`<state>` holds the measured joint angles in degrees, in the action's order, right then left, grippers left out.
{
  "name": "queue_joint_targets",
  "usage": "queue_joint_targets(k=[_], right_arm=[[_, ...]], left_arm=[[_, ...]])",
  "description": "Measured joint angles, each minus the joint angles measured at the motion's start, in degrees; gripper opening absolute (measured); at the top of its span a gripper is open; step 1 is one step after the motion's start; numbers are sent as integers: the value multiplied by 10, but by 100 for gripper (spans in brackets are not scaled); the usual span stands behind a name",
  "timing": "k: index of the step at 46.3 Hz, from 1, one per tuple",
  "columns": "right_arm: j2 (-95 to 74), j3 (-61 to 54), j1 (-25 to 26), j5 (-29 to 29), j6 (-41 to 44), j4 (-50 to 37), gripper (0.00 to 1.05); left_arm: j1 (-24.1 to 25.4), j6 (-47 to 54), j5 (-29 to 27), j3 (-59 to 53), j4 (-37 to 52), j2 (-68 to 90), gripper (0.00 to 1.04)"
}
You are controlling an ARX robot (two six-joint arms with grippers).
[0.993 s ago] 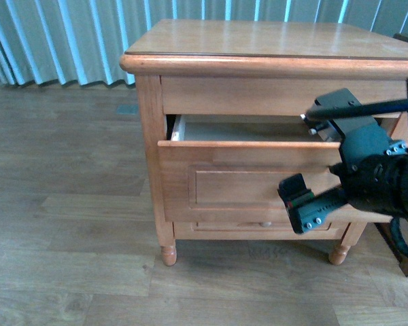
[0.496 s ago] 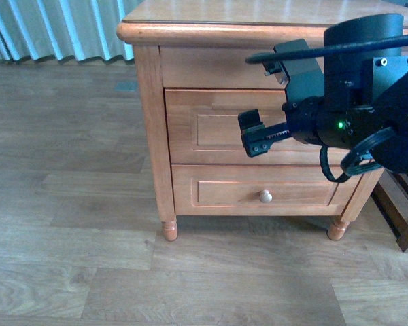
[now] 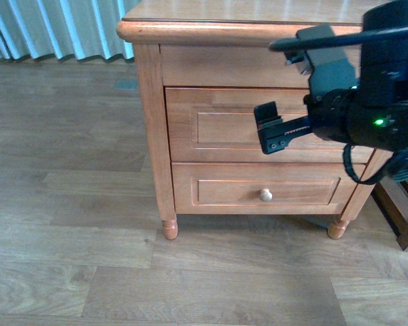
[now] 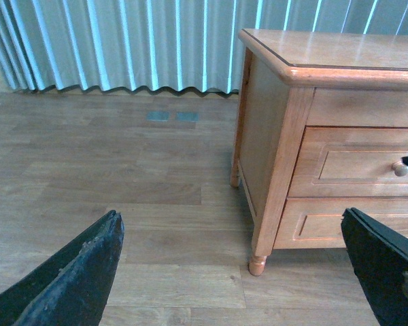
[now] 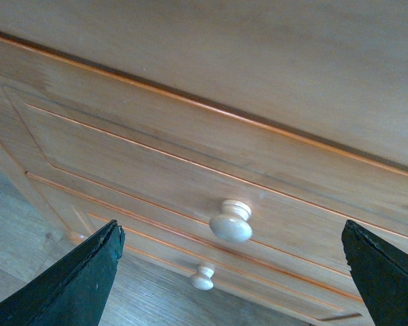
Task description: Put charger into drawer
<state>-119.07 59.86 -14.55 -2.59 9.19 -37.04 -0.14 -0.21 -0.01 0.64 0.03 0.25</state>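
The drawer (image 3: 217, 125), the upper light-wood one with a recessed panel, is shut flush in the cabinet (image 3: 149, 136). My right gripper (image 3: 294, 85) hangs open and empty just in front of it. In the right wrist view the drawer (image 5: 143, 163) fills the frame, and its round pale knob (image 5: 231, 221) sits between my open right gripper (image 5: 234, 272) fingers, apart from them. My left gripper (image 4: 234, 272) is open and empty over the floor, left of the cabinet; the drawer (image 4: 357, 163) and its knob (image 4: 400, 168) show there too. The charger is out of view.
The lower, shorter drawer (image 3: 258, 193) with its own knob (image 3: 265, 195) is shut below. Pale blue curtains (image 4: 122, 41) hang behind. Wood-plank floor (image 3: 68, 204) lies open to the left. A dark wooden frame (image 3: 401, 217) stands right of the cabinet.
Earlier the upper drawer stood pulled out; now it is shut. My right gripper has since drawn back a little to the right, and the front view has shifted.
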Motion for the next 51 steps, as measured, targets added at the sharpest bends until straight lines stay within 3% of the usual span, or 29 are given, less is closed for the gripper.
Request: queue_joint_targets(k=[16,34,51], right_arm=[[254,-202,71,-68,-22,36,96],[498,-279,238,-174,-84,160,96],[665,-341,390,-289,-93,257,96]], left_arm=[[0,0,0,0,0,0,99],[0,0,0,0,0,0,99],[0,0,0,0,0,0,99]])
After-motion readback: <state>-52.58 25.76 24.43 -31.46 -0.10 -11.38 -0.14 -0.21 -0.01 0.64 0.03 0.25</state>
